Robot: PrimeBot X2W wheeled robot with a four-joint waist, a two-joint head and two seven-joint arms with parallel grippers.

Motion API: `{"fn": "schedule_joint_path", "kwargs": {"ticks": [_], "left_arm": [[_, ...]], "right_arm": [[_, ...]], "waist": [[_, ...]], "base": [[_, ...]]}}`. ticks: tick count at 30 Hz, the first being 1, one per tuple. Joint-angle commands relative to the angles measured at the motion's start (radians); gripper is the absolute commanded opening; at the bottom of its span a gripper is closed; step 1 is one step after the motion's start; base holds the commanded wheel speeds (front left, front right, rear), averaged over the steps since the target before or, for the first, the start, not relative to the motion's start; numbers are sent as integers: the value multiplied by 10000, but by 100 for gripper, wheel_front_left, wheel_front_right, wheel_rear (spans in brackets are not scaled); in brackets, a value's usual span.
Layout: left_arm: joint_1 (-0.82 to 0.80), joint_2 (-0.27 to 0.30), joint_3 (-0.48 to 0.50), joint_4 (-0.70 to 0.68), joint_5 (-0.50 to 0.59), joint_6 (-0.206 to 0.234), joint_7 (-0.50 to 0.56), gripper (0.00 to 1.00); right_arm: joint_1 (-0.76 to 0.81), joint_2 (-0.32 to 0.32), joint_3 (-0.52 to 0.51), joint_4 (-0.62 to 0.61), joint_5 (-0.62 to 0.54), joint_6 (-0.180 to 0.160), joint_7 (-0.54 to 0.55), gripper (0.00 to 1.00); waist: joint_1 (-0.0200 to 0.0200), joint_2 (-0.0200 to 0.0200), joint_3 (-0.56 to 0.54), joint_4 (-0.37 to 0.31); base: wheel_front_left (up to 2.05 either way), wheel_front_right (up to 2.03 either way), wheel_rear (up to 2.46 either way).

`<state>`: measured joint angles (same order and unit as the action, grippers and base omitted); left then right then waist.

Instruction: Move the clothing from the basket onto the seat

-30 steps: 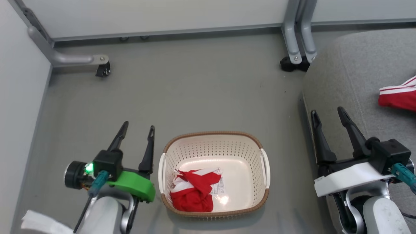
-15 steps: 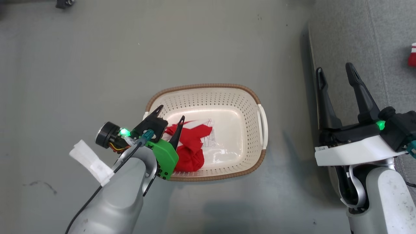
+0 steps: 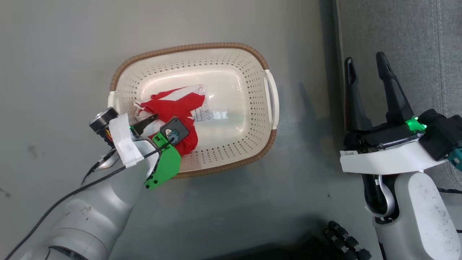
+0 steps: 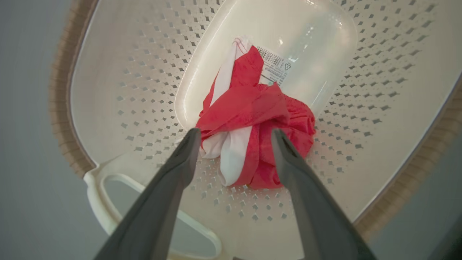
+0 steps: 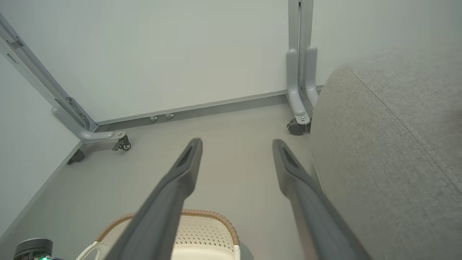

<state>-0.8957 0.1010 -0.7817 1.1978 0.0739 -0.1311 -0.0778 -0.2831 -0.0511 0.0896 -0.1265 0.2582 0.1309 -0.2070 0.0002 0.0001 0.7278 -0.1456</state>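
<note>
left gripper (image 4: 234,134) has dropped into the basket (image 3: 187,47), spread astride the clothing (image 4: 249,108), ready to pinch; right gripper (image 3: 364,59) hangs spread.

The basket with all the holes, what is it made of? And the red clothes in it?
The basket looks like smooth cream plastic: shiny glare and neat punched holes. The clothing seems to be thin, soft fabric, red with white: it crumples into folds.

- We see our right end effector (image 5: 236,144), its fingers spread wide apart, over the grey floor (image 5: 231,122).
- The basket (image 5: 216,216) shows its rim at the bottom edge; the seat (image 5: 389,155) rises at right.
</note>
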Motion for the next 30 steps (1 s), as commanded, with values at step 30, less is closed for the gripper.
{"fn": "schedule_joint_path", "kwargs": {"ticks": [30], "left_arm": [[-1335, 1755, -3060, 910, -610, 11, 2467, 100]], "right_arm": [[-766, 11, 970, 679, 1757, -3, -586, 100]], "waist": [[-2, -1, 2480, -2455]], "base": [[0, 0, 0]]}}
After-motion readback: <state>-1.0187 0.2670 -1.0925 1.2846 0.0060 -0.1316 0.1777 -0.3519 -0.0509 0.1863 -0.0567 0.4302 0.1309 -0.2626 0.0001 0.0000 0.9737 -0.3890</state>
